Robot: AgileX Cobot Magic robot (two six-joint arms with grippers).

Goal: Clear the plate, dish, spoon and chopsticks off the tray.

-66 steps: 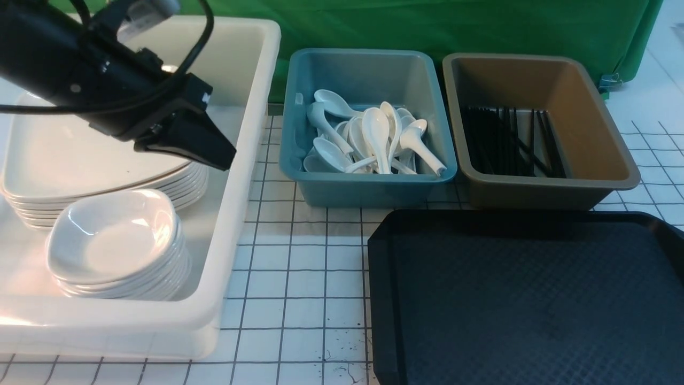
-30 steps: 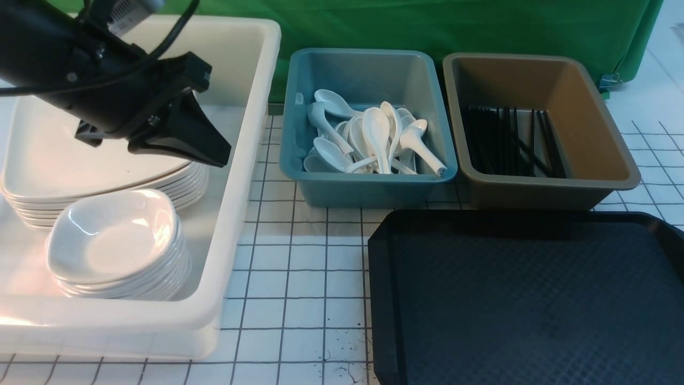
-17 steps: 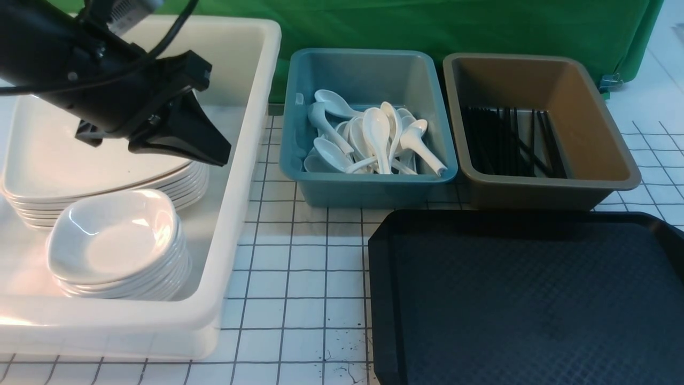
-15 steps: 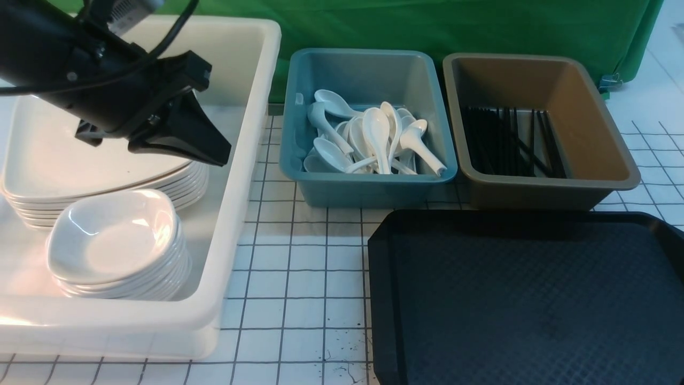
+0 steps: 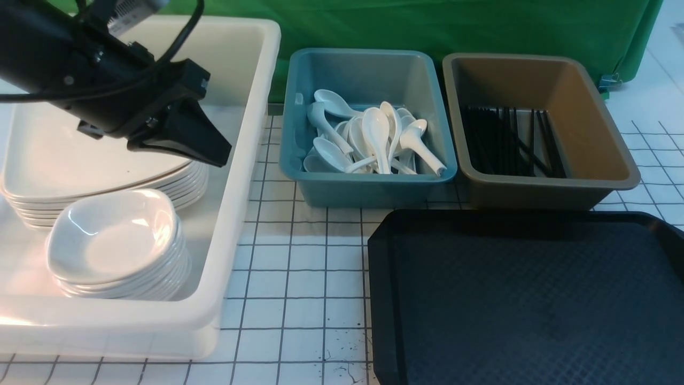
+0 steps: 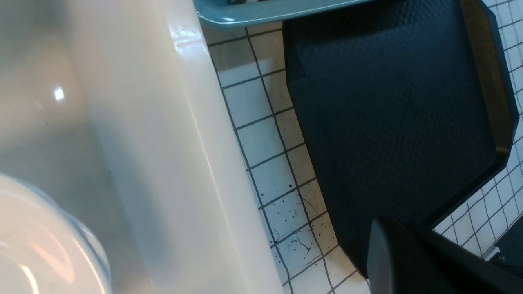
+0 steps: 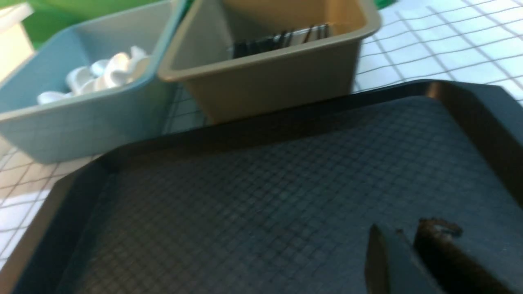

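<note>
The black tray (image 5: 523,299) lies bare at the front right, with nothing on it. In the white tub, a large white plate (image 5: 80,155) tops a stack and a small dish (image 5: 112,235) tops another stack in front of it. White spoons (image 5: 374,133) fill the blue bin and black chopsticks (image 5: 507,139) lie in the brown bin. My left gripper (image 5: 222,158) hangs shut and empty above the plates, near the tub's right wall. My right gripper (image 7: 402,237) shows only in its wrist view, low over the tray (image 7: 265,196), its jaws a little apart and empty.
The deep white tub (image 5: 235,176) fills the left side. The blue bin (image 5: 368,64) and brown bin (image 5: 588,107) stand side by side behind the tray, in front of a green backdrop. A gridded white tabletop (image 5: 299,278) separates tub and tray.
My left gripper has shifted slightly above the plate stack and stays shut. Nothing else in the front view has moved.
</note>
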